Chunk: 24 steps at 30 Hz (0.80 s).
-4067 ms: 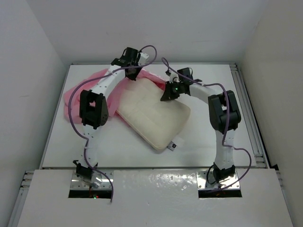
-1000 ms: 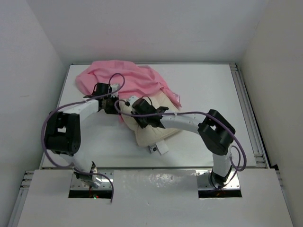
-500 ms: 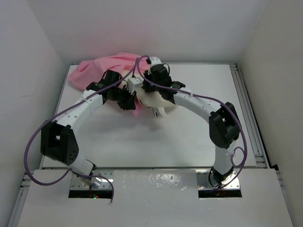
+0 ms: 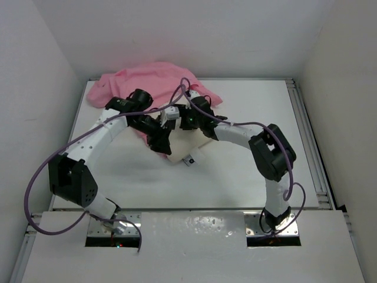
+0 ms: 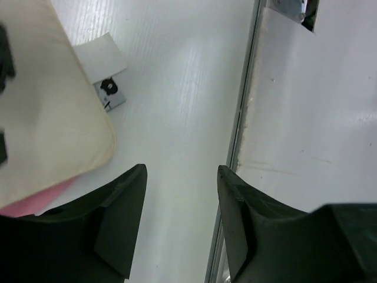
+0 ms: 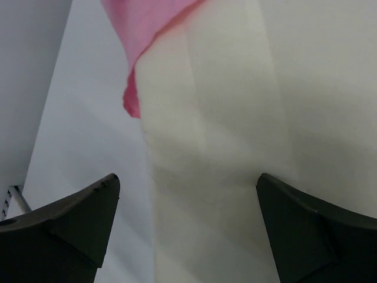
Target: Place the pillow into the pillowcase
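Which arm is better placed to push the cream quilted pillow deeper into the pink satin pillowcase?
Right, probably: the open right hand faces the cream quilted pillow beside the pink satin pillowcase edge; the left hand faces bare table, beside the pillow.

it looks like a robot lab: a white table (image 4: pixel 235 177) inside plain white walls (image 4: pixel 194 35), with a left arm (image 4: pixel 100 138) and right arm (image 4: pixel 235 133) bolted on.
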Each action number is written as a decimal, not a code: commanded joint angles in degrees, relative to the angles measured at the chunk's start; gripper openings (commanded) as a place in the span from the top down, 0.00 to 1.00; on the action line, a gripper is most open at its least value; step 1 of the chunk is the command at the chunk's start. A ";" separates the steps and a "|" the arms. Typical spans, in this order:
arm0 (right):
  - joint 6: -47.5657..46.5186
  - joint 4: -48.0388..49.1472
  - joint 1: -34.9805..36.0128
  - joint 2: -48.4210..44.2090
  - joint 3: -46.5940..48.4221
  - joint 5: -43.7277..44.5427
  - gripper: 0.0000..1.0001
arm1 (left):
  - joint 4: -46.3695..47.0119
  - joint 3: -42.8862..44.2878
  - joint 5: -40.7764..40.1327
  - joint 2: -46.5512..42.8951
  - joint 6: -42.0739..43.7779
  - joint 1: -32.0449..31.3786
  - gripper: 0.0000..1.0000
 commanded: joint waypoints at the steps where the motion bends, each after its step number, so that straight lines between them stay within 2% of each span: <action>1: -2.90 0.39 -2.47 -7.32 -2.72 -2.56 0.03 | -2.52 4.53 -0.14 -2.73 5.42 3.52 0.50; 3: -3.44 -1.28 -3.60 -12.14 -7.18 -1.05 0.04 | 4.04 6.55 -2.41 -1.42 -1.30 6.33 0.52; 4: -3.44 -1.38 -4.14 -13.74 -8.87 -0.69 0.17 | 7.31 6.82 -3.99 -0.81 -4.14 6.86 0.54; 6: -2.56 -2.34 -5.72 -18.05 -12.65 0.18 0.54 | 18.99 6.30 -13.90 1.39 -13.28 6.78 0.65; 7: -1.25 -3.21 -6.16 -19.45 -13.71 1.23 0.87 | 22.42 6.04 -19.42 2.35 -15.48 5.91 0.68; 8: -0.28 -4.53 -6.60 -20.69 -14.50 2.72 0.92 | 26.28 5.77 -25.22 4.89 -16.63 3.55 0.69; 9: 1.90 -5.93 -7.65 -23.05 -16.60 5.96 0.92 | 31.98 5.51 -36.68 6.39 -17.69 2.48 0.66; 10: 1.93 -6.30 -8.35 -24.38 -17.92 6.95 0.82 | 34.30 5.68 -41.58 7.97 -17.61 1.43 0.62; 11: 4.54 -6.30 -8.88 -25.43 -19.42 7.57 0.45 | 36.84 5.77 -45.63 11.21 -17.52 0.11 0.53; 12: 5.95 -5.86 -10.37 -26.75 -22.48 9.14 0.31 | 41.74 6.21 -53.06 12.63 -17.44 -0.25 0.49; 13: 8.32 -5.77 -10.99 -28.94 -24.07 9.76 0.12 | 43.62 6.56 -55.84 15.52 -17.44 -0.60 0.45; 14: 9.30 -5.60 -11.69 -29.74 -25.57 10.29 0.05 | 45.55 7.00 -57.95 17.03 -17.44 -0.87 0.39; 15: 10.00 -5.42 -12.74 -30.27 -28.02 10.56 0.01 | 48.62 8.39 -61.80 18.52 -17.18 -0.96 0.37; 17: 11.85 -6.03 -13.98 -30.54 -29.44 10.65 0.01 | 51.27 10.50 -67.34 23.25 -16.82 -1.13 0.34; 21: 14.23 -3.76 -15.21 -26.86 -31.73 8.02 0.01 | 52.33 17.01 -73.87 29.86 -17.87 -0.96 0.34; 24: 15.02 0.37 -14.95 -21.07 -30.07 3.63 0.01 | 55.06 17.37 -77.13 32.24 -17.00 -1.48 0.34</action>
